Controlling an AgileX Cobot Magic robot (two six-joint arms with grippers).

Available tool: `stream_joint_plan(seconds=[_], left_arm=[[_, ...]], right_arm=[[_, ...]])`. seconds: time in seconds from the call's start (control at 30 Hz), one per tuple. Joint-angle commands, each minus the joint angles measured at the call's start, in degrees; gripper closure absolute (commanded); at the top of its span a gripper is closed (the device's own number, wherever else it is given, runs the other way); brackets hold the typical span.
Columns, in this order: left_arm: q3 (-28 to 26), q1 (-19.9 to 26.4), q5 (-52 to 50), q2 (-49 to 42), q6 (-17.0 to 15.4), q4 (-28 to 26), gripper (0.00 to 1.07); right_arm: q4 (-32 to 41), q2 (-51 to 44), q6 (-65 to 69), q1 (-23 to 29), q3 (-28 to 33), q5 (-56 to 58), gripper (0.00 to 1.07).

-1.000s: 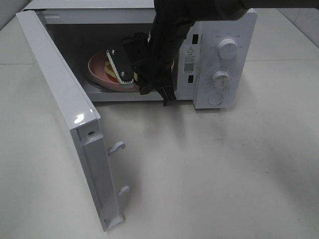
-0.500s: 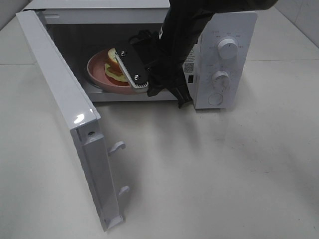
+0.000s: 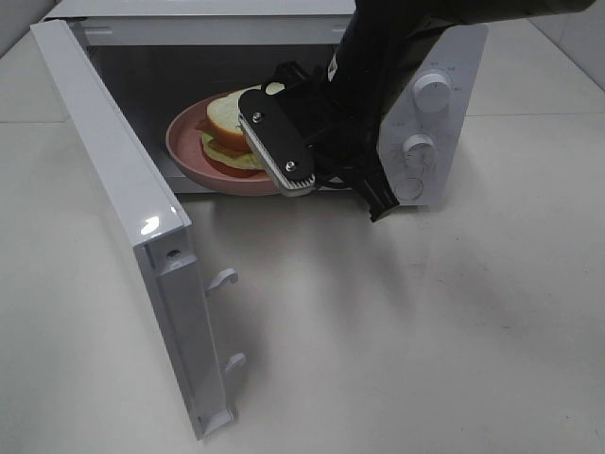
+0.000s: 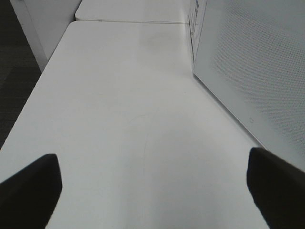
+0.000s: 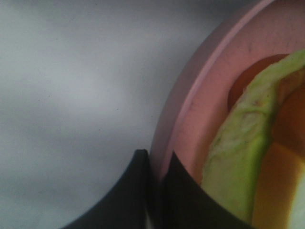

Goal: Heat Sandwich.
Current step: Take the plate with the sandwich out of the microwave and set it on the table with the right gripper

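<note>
The sandwich [image 3: 230,132], white bread over pale green and reddish filling, sits on a round pink plate [image 3: 189,149] whose near edge juts out past the mouth of the open microwave [image 3: 444,57], the far part within the cavity; the right end effector [image 5: 155,191] is pressed together on the plate's rim, one finger above and one below, as the right wrist view shows close up, with the green filling just beside the pinch; the right arm [image 3: 378,85] reaches in from the right side and covers much of the cavity opening and part of the control panel. The step in hand appears to be moving the plate out through the doorway; the next move calls for keeping the plate level, sliding it onto the bench, letting go and backing the arm clear so the door can close. The door [image 3: 123,208] stands swung wide on the left, its latch hooks [image 3: 221,278] pointing over the white bench [image 3: 425,340]; two knobs [image 3: 433,91] sit on the panel; the left end effector [image 4: 152,186] is spread wide and empty, hovering over bare bench beside the open door's outer face, well placed to push the door later; the arm in the opening is the main obstruction to shutting it.
</note>
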Motion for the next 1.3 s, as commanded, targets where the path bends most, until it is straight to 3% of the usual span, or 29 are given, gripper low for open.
stream_joint_plan(seconds=[0.03,0.6,1.3], left_arm=[[0.1,0.2,-0.5,-1.3,-0.2,-0.6,0.05],[0.1,0.2,-0.5,-1.3,-0.2,-0.6,0.05],[0.1,0.2,-0.5,-1.3,-0.2,-0.6,0.05]], right_arm=[[-0.3,-3.5,-0.6,-0.3,3.1,-2.3,1.07],[-0.3,-16.5,0.1,-0.3,19.4,-5.0,1.07],[-0.5,-31.1,1.8,-0.3,31.8,-4.8,1.07]])
